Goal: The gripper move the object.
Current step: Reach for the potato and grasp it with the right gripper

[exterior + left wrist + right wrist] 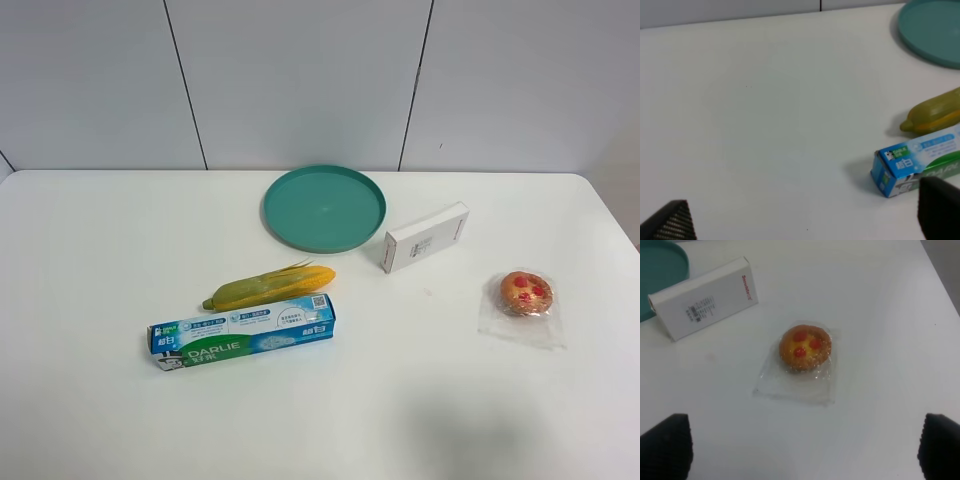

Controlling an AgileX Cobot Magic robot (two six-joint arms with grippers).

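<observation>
The object, a small round orange-brown bun [526,292] with red spots in a clear wrapper, lies on the white table at the right. In the right wrist view the bun [805,348] lies ahead of my right gripper [800,450], whose two black fingertips [665,445] stand far apart, open and empty, on my side of it. My left gripper [805,220] is open and empty over bare table; its fingertips [940,207] show at the picture's lower corners. Neither gripper shows in the exterior high view.
A teal plate [324,207] sits at the back centre. A white box [426,237] lies between plate and bun. A yellow-green corn cob [270,287] and a blue-green toothpaste box [242,332] lie left of centre. The table edge runs well to the right of the bun.
</observation>
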